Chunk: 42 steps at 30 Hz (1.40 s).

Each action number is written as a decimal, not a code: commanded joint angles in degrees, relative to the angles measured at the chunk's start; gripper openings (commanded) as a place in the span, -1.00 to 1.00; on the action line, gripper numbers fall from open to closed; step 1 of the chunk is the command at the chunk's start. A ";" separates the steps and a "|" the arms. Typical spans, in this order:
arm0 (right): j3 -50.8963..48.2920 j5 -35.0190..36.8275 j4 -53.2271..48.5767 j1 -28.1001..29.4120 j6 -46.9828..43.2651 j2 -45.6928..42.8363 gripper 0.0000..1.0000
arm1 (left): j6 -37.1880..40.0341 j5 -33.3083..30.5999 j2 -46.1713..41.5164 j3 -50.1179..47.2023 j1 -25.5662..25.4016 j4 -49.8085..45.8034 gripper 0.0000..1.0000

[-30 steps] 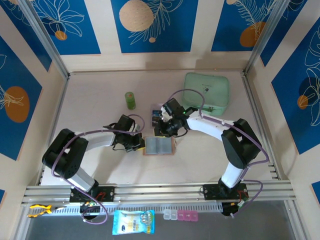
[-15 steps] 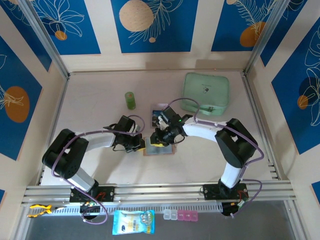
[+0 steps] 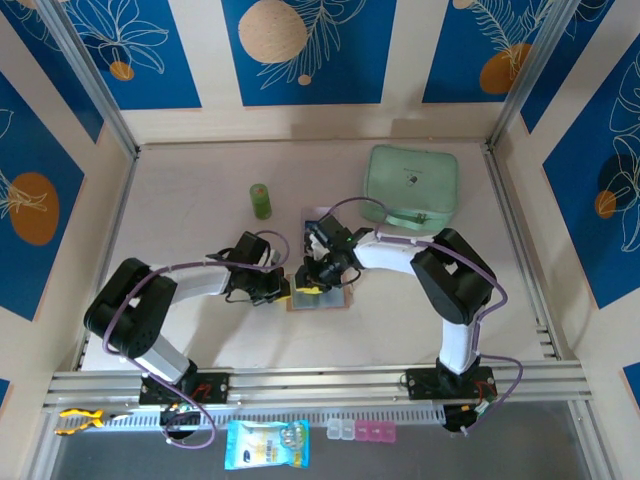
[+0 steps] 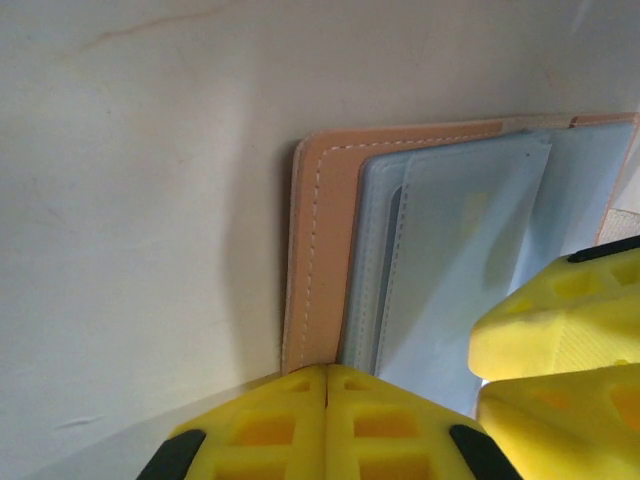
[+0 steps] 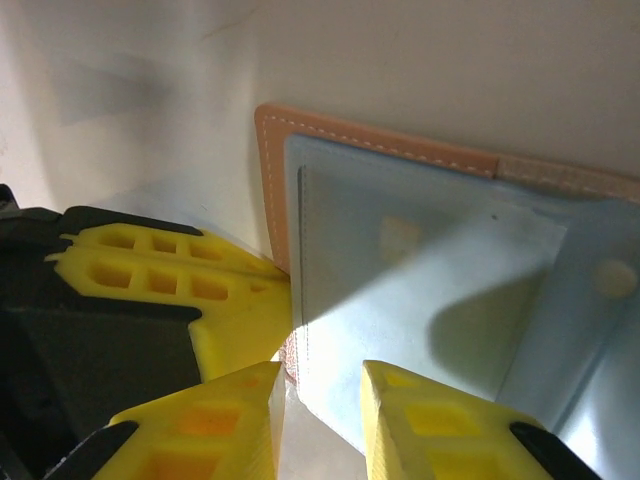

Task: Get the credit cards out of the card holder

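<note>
Card holder: small flat salmon-tan leather-like bifold wallet (image 3: 322,294), lying open at mid surface between the two pincers; greyish-blue clear sleeves face up (image 5: 420,270), white stitching along the tan rim (image 4: 318,250)
Surface: pale beige board (image 3: 200,230), matte, with an aluminium rail along the near edge
Room: walls of blue panels with white leaf drawings and orange and tan discs, between cream strips; metal posts at the far corners
Left pincer (image 3: 284,290): yellow fingers nearly closed, tips pinching the holder's left edge (image 4: 327,390)
Right pincer (image 3: 312,283): a narrow gap between the fingers, tips over the inner sleeve's edge (image 5: 320,400); nothing visibly clamped
Counts: two arms; one card holder; one mint-green zip pouch (image 3: 415,185); one small green cylinder (image 3: 261,200); one pale snap dot (image 5: 613,280)
Credit cards: printed cards (image 3: 318,218) flat just beyond the holder, partly behind the right arm; number unclear
Writing: blue-and-white packet (image 3: 265,443) on the near ledge carries print too small to read
</note>
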 commanded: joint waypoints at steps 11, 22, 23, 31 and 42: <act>1.60 3.70 -7.14 0.46 -2.40 1.02 -0.44 | 1.98 -2.51 0.72 0.64 -0.51 -3.87 -0.94; -0.63 5.12 -7.39 -0.57 -2.93 -1.68 -0.45 | 2.47 -3.00 1.28 0.99 -0.49 -4.88 -0.95; -0.83 4.92 -7.37 -0.76 -3.02 -1.77 -0.45 | 2.52 -3.08 1.22 1.01 -0.51 -4.90 -0.95; -4.72 0.83 -2.36 -3.06 -2.26 -3.26 -0.47 | 2.70 -3.58 1.14 1.58 -0.48 -5.35 -0.95; -12.29 -8.50 9.93 -6.95 -0.04 -4.18 -0.50 | 0.94 -3.24 -2.58 3.25 -0.58 -5.02 -0.89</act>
